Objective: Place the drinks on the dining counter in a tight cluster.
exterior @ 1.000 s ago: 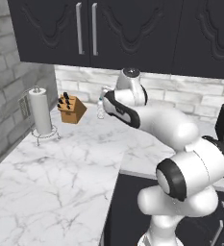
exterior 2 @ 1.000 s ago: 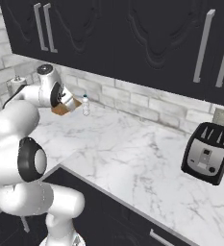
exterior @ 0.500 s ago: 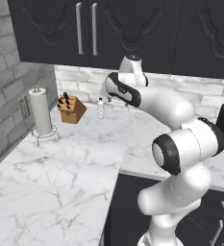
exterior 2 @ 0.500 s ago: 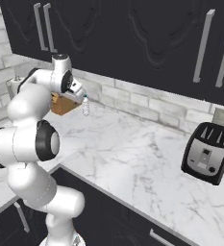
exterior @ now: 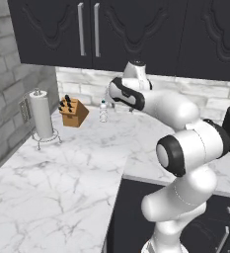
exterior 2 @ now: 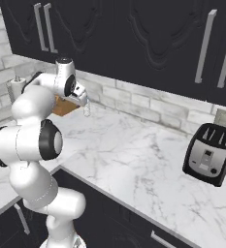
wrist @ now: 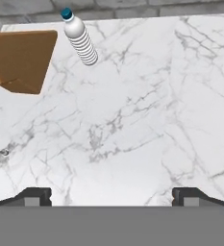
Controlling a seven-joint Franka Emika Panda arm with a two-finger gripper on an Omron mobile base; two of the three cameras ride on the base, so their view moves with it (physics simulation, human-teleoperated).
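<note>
- Hand view: gripper looks down on the marble worktop; two dark fingertips stand far apart at bottom of view, jaws spread wide, nothing between them.
- Same view: water bottle stands upright near the worktop's back edge, ribbed clear body, blue-looking cap; well ahead of the fingertips, no contact.
- Knife block sits just beside the bottle, brown wood, small gap between the two; also by the back edge.
- Left base view: arm reaches fwd over the back part of the worktop; hand hangs above the surface by the tiled wall. Gripper itself mostly hidden behind the wrist, so can't read the jaws from here.
- Left base view: water bottle between knife block and the arm's wrist, close to the backsplash, upright.
- Paper-towel roll on its wire stand near the worktop's left edge, by the grey brick side wall; well apart from the bottle.
- Right base view: bottle partly hidden behind the hand, seen as a pale sliver at the back edge; knife block peeks out under the forearm.
- Toaster stands toward the right end of the worktop, near the back wall, far from the bottle.
- Dark wall cabinets w/ silver handles hang above the backsplash.
</note>
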